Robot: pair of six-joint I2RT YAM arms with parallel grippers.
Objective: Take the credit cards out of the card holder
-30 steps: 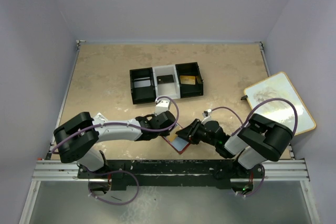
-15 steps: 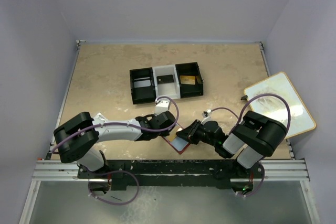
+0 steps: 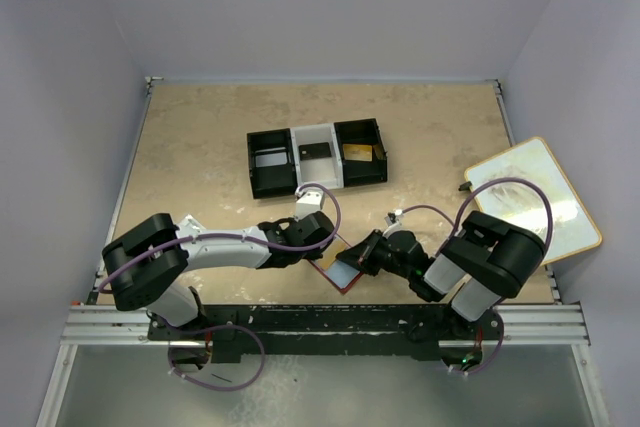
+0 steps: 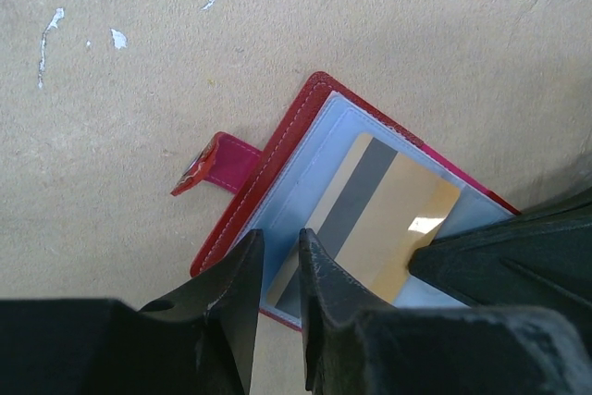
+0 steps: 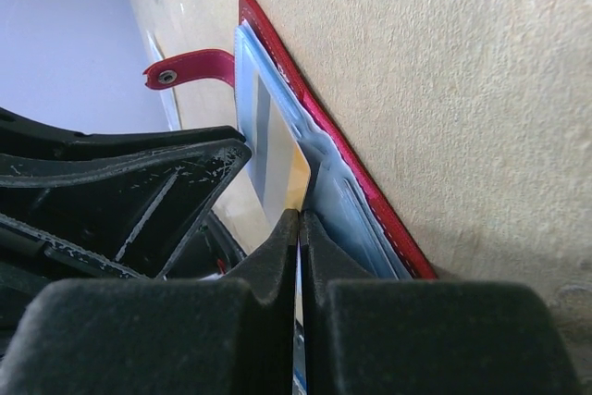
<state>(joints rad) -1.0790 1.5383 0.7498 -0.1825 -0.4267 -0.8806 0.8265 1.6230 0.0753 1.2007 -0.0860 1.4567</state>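
card holder (image 4: 310, 168) lying open, gold credit card (image 4: 388, 219) partly in its pocket, right gripper (image 5: 298, 228) clamped on the card's edge, left gripper (image 4: 279, 240) at holder's border, fingers nearly together, can't tell if gripping

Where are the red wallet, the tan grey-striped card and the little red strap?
Red folding card holder (image 4: 294, 124): left wrist view, stitched red edge.
Tan card with grey stripe (image 4: 393, 228): left wrist view, tan face.
Red snap strap (image 4: 225, 159): left wrist view, strap's middle.
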